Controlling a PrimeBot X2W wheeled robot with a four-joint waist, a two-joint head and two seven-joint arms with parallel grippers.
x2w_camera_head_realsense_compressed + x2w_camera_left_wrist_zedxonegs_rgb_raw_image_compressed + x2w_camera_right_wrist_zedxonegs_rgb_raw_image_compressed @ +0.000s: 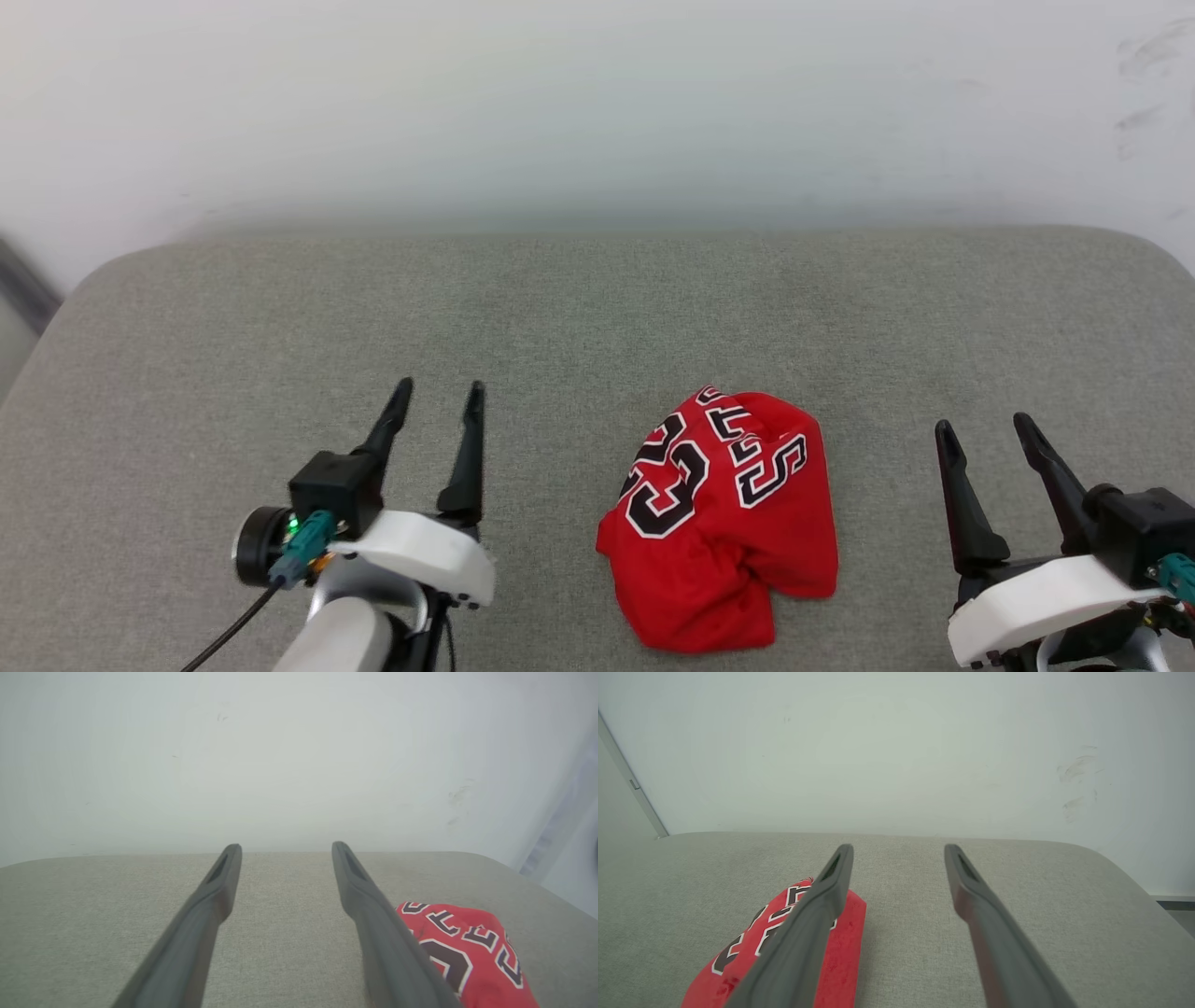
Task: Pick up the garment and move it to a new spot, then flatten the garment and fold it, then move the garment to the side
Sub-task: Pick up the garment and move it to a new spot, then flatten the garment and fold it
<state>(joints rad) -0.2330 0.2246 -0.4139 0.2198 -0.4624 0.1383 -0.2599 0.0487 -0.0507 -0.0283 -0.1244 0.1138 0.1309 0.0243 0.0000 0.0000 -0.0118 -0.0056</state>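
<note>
Crumpled garment (724,523) lies on the worktop (579,308) between left gripper (439,392) and right gripper (982,427), both released, empty

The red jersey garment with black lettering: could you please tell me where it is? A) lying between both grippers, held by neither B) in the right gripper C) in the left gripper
A: the red jersey garment lies on the grey fabric surface, clear of the open left gripper and open right gripper.

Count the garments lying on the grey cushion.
1. The red garment lies crumpled at the near middle of the grey cushion, between the left tool and right tool, both open, touching neither. Anything under it would be hidden.
</note>
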